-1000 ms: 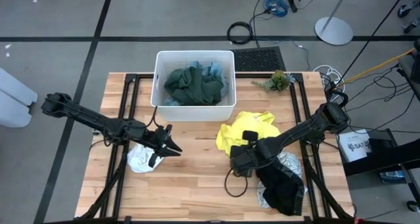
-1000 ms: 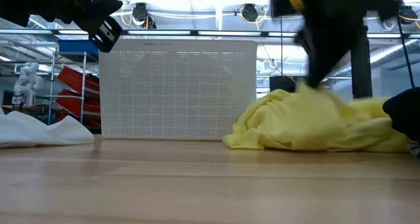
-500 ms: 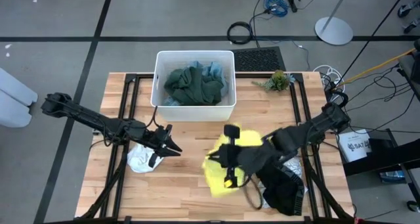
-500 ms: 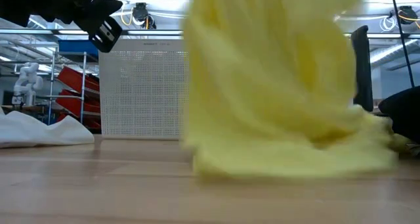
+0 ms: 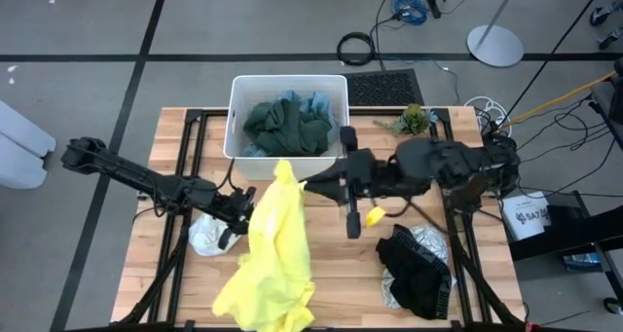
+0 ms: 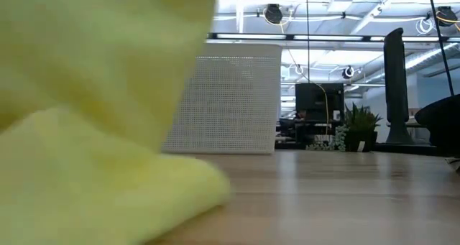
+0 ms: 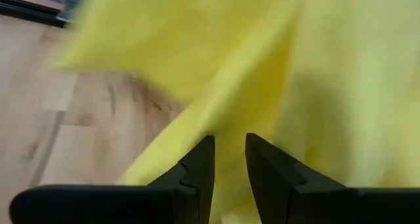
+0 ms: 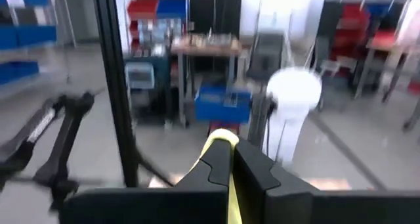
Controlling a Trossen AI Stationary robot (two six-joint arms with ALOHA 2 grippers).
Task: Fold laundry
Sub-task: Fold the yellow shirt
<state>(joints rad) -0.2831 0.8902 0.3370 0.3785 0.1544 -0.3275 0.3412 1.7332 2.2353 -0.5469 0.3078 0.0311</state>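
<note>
My right gripper (image 5: 304, 184) pinches the yellow garment (image 5: 274, 254) shut at a corner, seemingly; left gripper (image 7: 228, 159) slightly ajar, empty; should grab the opposite edge, spread flat.

bright even overhead light, yellow cloth (image 6: 93, 130) motion-blurred, right wrist view soft

The yellow garment (image 5: 273, 254) hung from the right gripper (image 5: 304, 185) and draped across the table's middle, walling off the left gripper (image 5: 243, 207) just beside it. The white tub (image 5: 289, 166) blocked the far edge. A black garment (image 5: 419, 274) filled the near right corner, a white cloth (image 5: 206, 237) the left. Bare wood (image 5: 346, 274) lay open between yellow and black.
</note>
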